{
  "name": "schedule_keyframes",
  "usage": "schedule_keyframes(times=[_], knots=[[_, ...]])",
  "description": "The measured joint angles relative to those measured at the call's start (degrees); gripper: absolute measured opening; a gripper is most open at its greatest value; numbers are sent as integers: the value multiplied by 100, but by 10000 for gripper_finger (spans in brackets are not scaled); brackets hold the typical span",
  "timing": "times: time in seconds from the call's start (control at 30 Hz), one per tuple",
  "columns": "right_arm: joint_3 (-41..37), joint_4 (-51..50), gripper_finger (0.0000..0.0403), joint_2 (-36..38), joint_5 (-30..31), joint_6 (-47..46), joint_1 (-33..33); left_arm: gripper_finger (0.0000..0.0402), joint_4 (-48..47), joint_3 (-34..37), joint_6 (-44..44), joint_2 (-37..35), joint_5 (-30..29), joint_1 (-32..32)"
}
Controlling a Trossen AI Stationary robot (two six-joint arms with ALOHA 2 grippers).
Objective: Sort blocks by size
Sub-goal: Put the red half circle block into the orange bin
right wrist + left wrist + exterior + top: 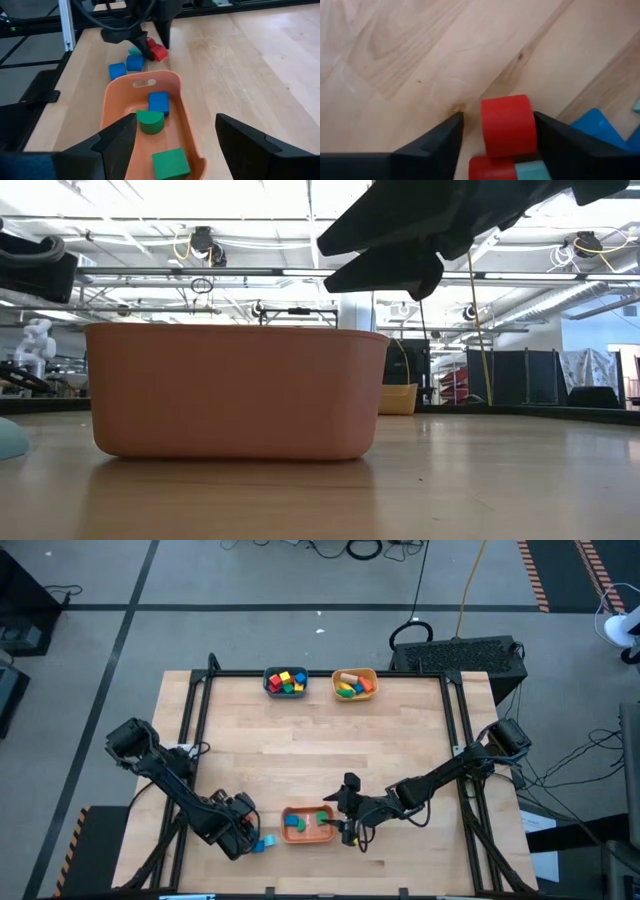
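My left gripper (248, 832) is open at the table's near edge, fingers pointing down astride a red round-topped block (507, 125). A second red block (489, 168), a light blue one (535, 171) and blue ones (117, 70) lie on the table around it. My right gripper (345, 823) is open and empty. It hovers above the right end of the orange bowl (300, 812). That bowl holds a blue block (159, 102), a green half-round (150, 121) and a green cube (170, 162). My left gripper comes from above with one finger (555, 145) close against the red block's side (531, 125). The other finger stands a small gap away from the block. I cannot tell whether the near finger touches the block. The block lies on the table.
A teal bowl (285, 682) and a yellow bowl (354, 685), both holding blocks, stand at the far edge. Bare wood lies between them and the orange bowl. The black frame rails (195, 730) run along the table's left and right sides.
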State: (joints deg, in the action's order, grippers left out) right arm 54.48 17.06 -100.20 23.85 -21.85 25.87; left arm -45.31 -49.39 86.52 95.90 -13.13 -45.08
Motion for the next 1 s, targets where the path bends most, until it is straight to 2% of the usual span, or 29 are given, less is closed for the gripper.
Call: schedule_keyframes(times=[0.2, 0.5, 0.63, 1.0], knots=[[0, 24, 256, 0, 27, 0, -1, 135, 43, -5, -124, 2, 42, 6], [0, 28, 256, 0, 29, 0, -2, 135, -133, -341, -908, -107, 6, 270], [0, 26, 256, 0, 29, 2, 0, 135, -499, -569, -1252, -125, -181, 471], [0, -212, 256, 0, 17, 20, 0, 135, -543, -1432, -2842, -133, -594, 872]])
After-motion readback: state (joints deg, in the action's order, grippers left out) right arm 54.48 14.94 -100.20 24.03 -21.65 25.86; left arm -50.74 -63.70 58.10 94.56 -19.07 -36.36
